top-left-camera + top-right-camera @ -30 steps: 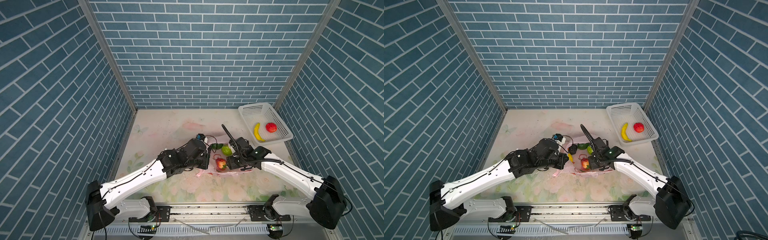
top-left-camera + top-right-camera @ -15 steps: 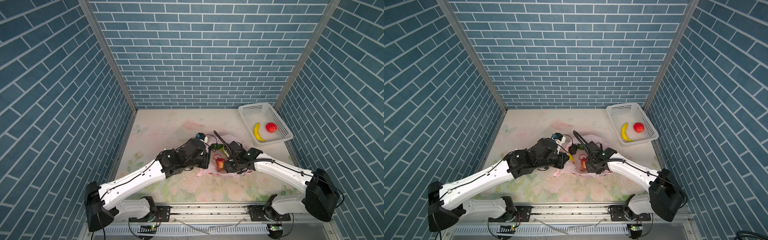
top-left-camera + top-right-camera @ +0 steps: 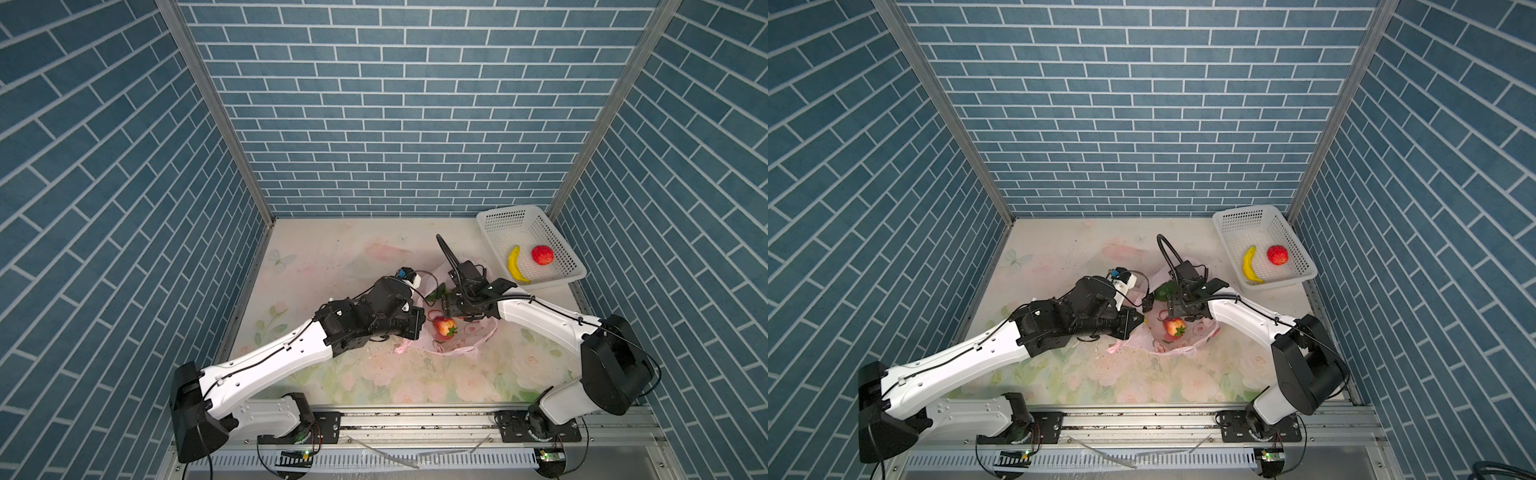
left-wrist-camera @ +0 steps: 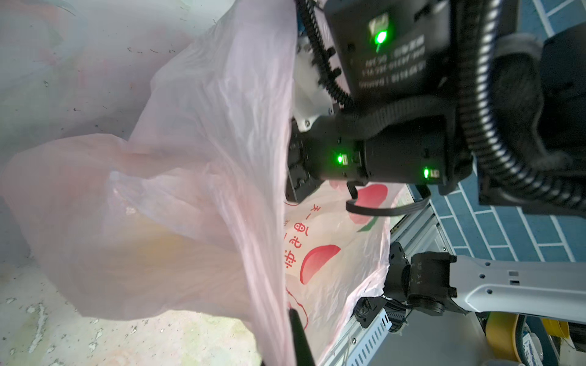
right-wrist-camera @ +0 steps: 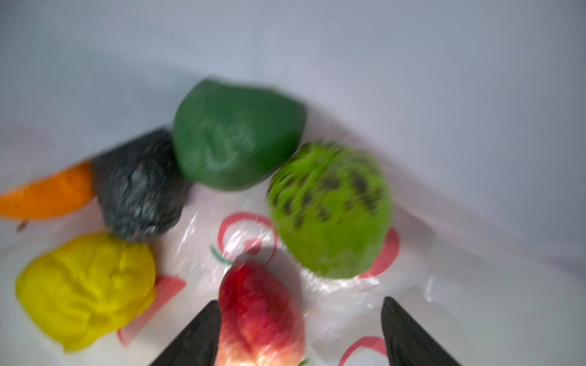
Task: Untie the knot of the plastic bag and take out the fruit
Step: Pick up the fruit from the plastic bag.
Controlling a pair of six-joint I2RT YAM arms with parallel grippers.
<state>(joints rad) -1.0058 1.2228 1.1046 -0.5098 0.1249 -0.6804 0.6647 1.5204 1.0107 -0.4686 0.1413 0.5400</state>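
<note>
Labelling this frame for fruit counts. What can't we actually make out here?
- Orange piece: right wrist view, cut off by frame edge.
- Dark piece: same view, motion blur; kind unclear.
- Bag contents: left wrist view, plastic bag film veils them.
- Right hand fingertips: both top views, under its own wrist.

plastic bag (image 3: 465,347) mouth open, fruit (image 5: 234,136) clustered ahead of right tool (image 5: 300,302), strawberry (image 5: 260,313) beside one finger

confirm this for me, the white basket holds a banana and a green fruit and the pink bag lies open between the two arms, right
One thing is off. The white basket holds a banana and a red fruit, not a green one; both top views show it. The green fruit sits in the pink bag, as the right wrist view shows. The rest is right.
</note>
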